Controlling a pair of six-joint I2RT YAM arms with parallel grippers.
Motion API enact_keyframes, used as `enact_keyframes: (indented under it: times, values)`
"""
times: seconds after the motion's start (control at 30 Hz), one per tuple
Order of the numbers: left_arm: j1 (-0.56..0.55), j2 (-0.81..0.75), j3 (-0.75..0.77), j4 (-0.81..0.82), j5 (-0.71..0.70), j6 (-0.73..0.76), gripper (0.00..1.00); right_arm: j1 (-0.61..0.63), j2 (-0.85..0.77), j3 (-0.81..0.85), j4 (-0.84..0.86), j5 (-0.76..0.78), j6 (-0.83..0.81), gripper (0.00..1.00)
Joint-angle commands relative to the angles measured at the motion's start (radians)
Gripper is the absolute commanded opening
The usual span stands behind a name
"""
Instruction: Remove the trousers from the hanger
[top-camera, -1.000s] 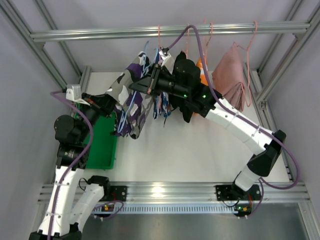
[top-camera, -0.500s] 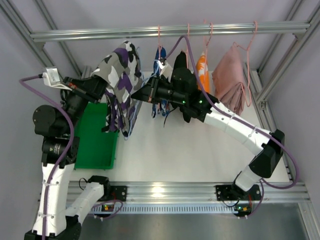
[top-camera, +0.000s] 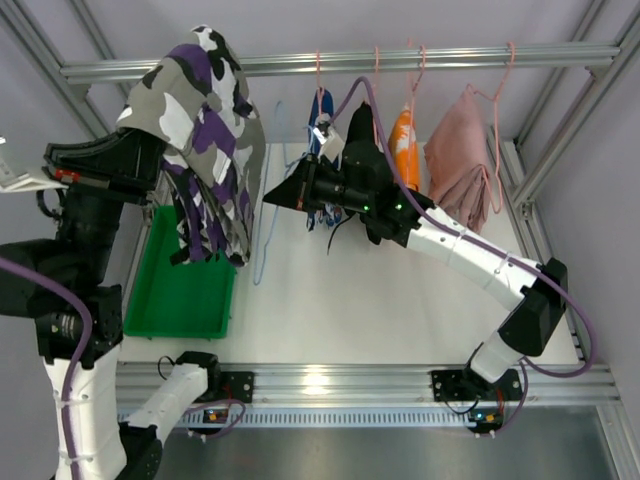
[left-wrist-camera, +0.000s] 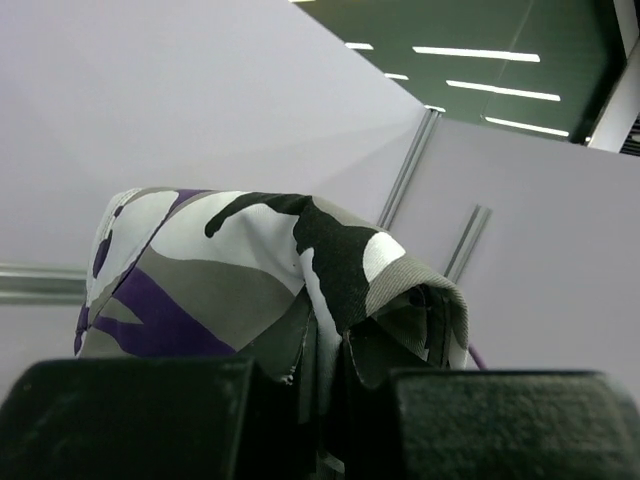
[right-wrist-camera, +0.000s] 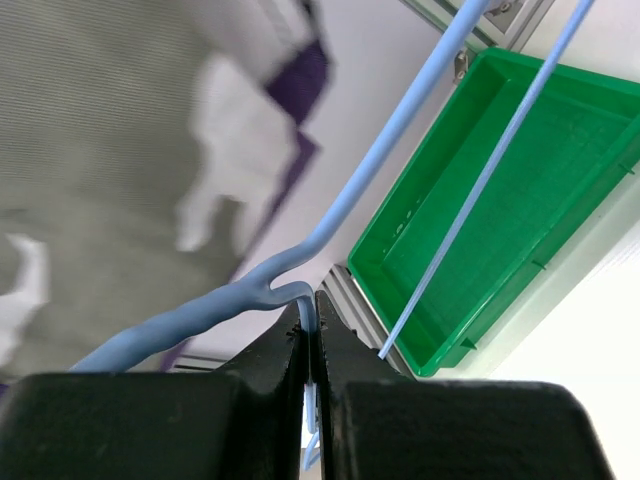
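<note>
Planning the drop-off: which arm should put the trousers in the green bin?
Left. The left gripper pinches the trousers above the green bin; the right gripper is clamped on the hanger.

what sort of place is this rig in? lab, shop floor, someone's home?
Probably a lab test cell, not a home: an aluminium rail carrying hung clothes, plain panel walls, and a green tray on the table.
</note>
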Motion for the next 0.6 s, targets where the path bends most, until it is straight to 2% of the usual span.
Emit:
enact_keyframes:
  times: [0.0, 0.1, 0.13, 0.2, 0.23, 0.3, 0.33, 0.43, 0.57]
  values:
    - [0.003, -0.021, 0.097, 0.156, -0.088, 0.058, 0.0, 0.003, -0.024, -0.001, 0.051, 0.009, -0.018, 0.0]
    - [0.001, -0.057, 0.109, 0.084, -0.135, 0.201, 0.0, 0.003, -0.032, -0.002, 0.055, 0.001, -0.017, 0.0]
    - [0.003, -0.068, 0.106, 0.059, -0.175, 0.312, 0.0, 0.003, -0.036, -0.002, 0.058, -0.002, -0.015, 0.0]
    - [0.003, -0.105, 0.097, -0.021, -0.242, 0.426, 0.0, 0.004, -0.048, -0.004, 0.063, -0.011, -0.013, 0.0]
    - [0.003, -0.12, 0.073, -0.083, -0.358, 0.528, 0.0, 0.004, -0.052, -0.004, 0.066, -0.016, -0.012, 0.0]
    - [0.003, -0.18, 0.019, -0.111, -0.455, 0.635, 0.0, 0.004, -0.061, -0.007, 0.068, -0.025, -0.01, 0.0]
    - [0.003, -0.208, -0.053, -0.111, -0.514, 0.734, 0.0, 0.004, -0.064, -0.005, 0.068, -0.026, -0.009, 0.0]
    - [0.015, -0.345, -0.186, -0.098, -0.568, 0.868, 0.0, 0.004, -0.073, -0.007, 0.064, -0.039, -0.012, 0.0]
    - [0.053, -0.456, -0.299, -0.136, -0.579, 0.98, 0.0, 0.004, -0.085, -0.007, 0.061, -0.045, -0.021, 0.0]
